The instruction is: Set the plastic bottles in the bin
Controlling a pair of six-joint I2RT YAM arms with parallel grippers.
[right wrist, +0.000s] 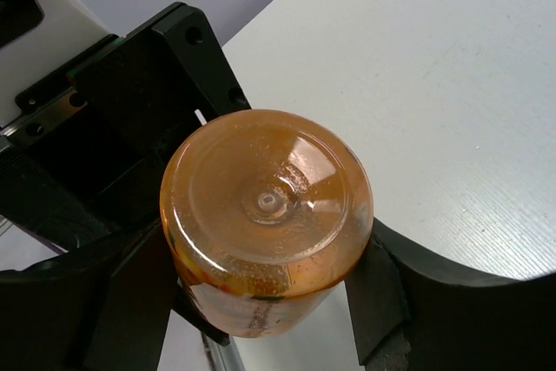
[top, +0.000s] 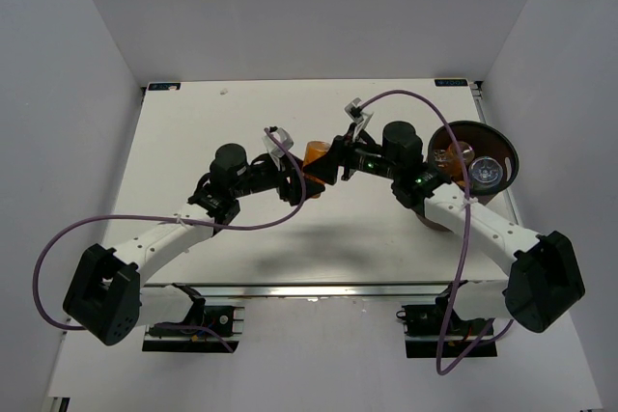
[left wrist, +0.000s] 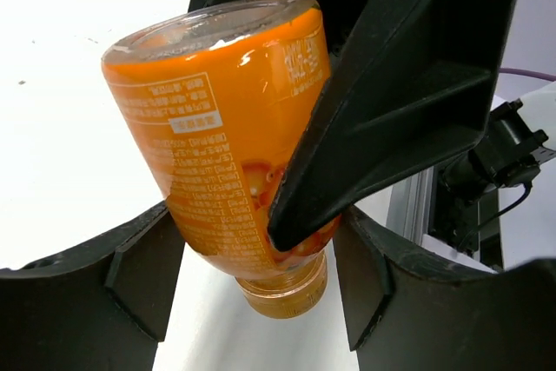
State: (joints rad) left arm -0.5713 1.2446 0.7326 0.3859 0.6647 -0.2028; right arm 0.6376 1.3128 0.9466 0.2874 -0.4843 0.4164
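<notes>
- Top external shows both arms meeting over the middle of the table [top: 241, 113] with the orange bottle [top: 316, 153] held between them. The bin [top: 483, 126] stands at the right edge, well apart, with other bottles [top: 488, 173] already inside.
- My left claw [left wrist: 252, 275] is clamped on the bottle's lower body near the cap. My right claw [right wrist: 265, 288] has its pads against the base end on both sides, so it looks clamped too, though I judge that grip may not be firm yet.
- Risk one: if the left claw lets go before the right grip is firm, the smooth bottle could slip and roll across the table.
- Risk two: if the right arm pulls toward the bin while the left holds on, the claws fight each other and the bottle may twist or pop free.
- Risk three: the right claw grips near one end, so the bottle's weight could swing it and clip the bin's rim.
- The purple cable [top: 406, 94] loops near both wrists and could snag.
</notes>
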